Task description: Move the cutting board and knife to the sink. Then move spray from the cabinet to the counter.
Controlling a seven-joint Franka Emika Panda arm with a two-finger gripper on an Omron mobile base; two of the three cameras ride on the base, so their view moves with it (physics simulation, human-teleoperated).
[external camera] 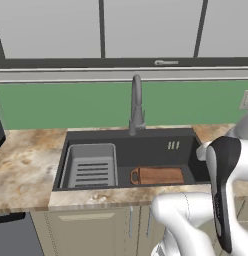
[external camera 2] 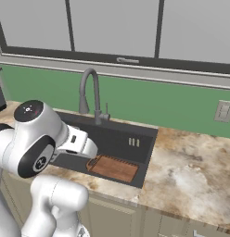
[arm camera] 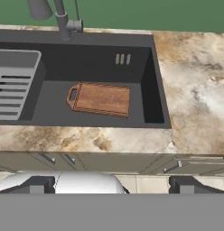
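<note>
The cutting board [arm camera: 101,99] lies flat in the sink [arm camera: 150,94] basin; stiff, light wood (its handle hole suits pinching). The hand [arm camera: 111,185] hangs released, above the tabletop [arm camera: 195,85] edge.

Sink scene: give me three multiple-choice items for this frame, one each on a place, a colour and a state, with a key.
1. Where does the cutting board lie?
A. flat on the bottom of the sink
B. on the counter
C. in the grey rack

2. What colour is the wall behind the faucet?
A. beige
B. green
C. black

3. How does the gripper stand?
A. shut on the board
B. shut, empty
C. open, holding nothing

Key: 1 A, the board rests in the dark basin beside the rack. 2 B, a green band runs under the window. 3 C, the fingertips sit far apart with nothing between them.
</note>
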